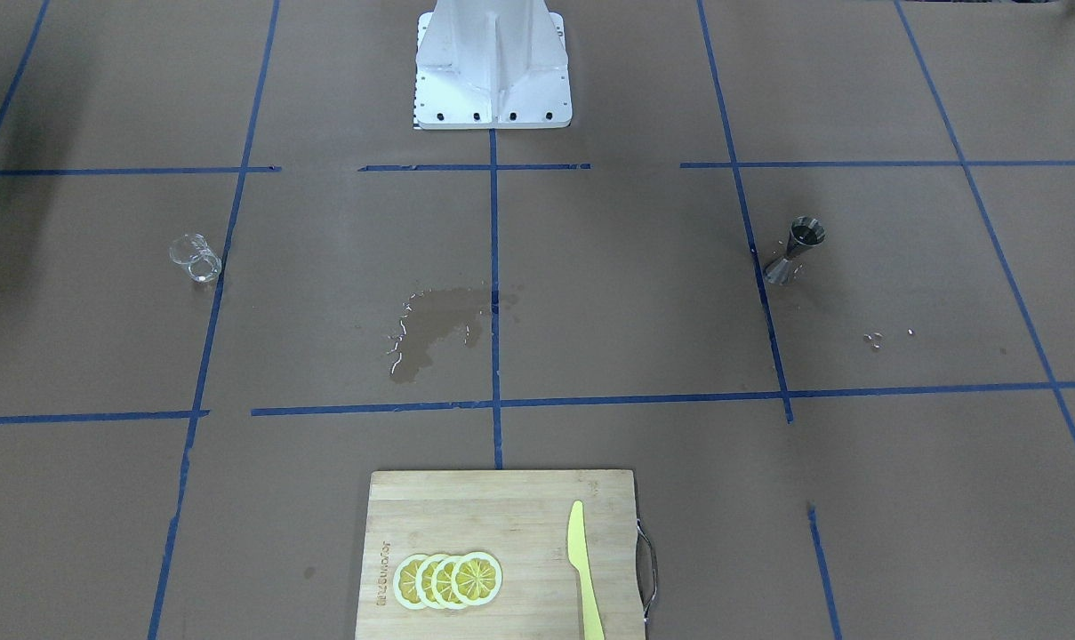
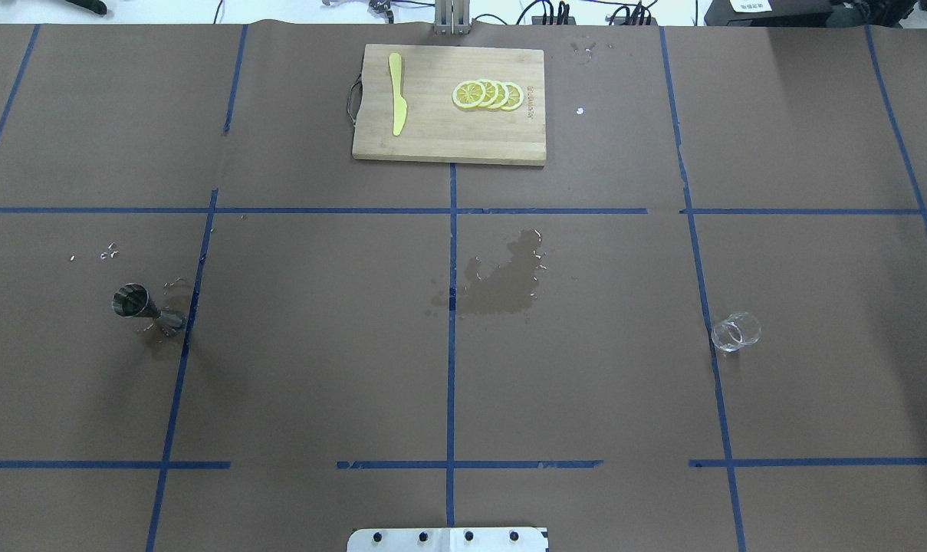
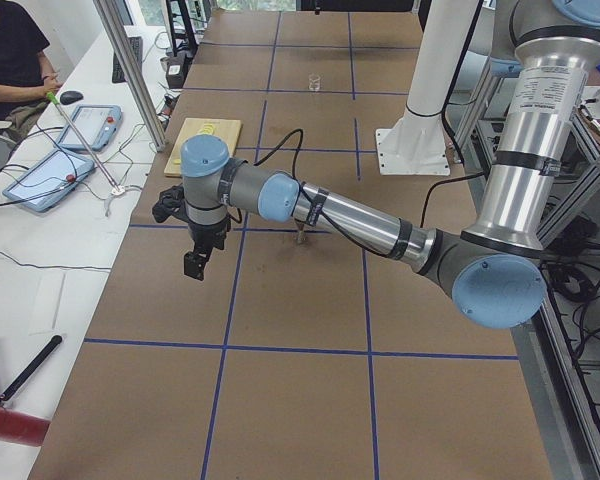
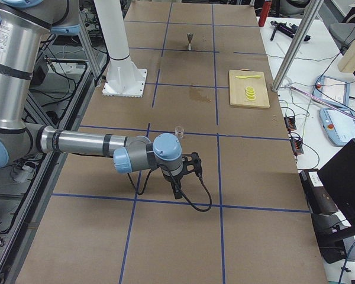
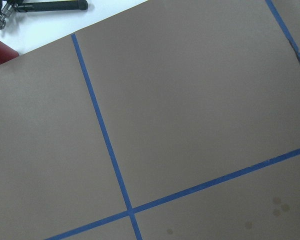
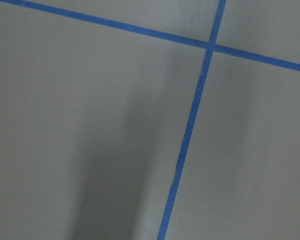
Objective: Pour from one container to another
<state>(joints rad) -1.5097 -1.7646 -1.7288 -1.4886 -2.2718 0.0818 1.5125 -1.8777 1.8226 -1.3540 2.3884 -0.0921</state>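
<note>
The small clear glass cup [image 1: 196, 258] [image 2: 735, 332] stands upright on the brown paper on the robot's right side, also seen in the right side view [image 4: 179, 131]. The metal hourglass jigger [image 1: 797, 251] [image 2: 145, 307] stands on the robot's left side, with small wet marks around its foot. My left gripper [image 3: 193, 265] hangs above the table beyond the jigger, outside the overhead view; it is open. My right gripper [image 4: 177, 192] hangs low beyond the cup, and I cannot tell whether it is open or shut. Both wrist views show paper and blue tape, and the left one also shows a black tool and a red object at the table's edge.
A wet patch [image 2: 501, 280] darkens the paper at the table's middle. A wooden cutting board [image 2: 432, 134] with lemon slices [image 2: 488, 94] and a yellow knife [image 2: 396, 92] lies at the far edge. The white robot base [image 1: 493, 71] stands at the near edge. A person [image 3: 10, 50] sits at a side desk.
</note>
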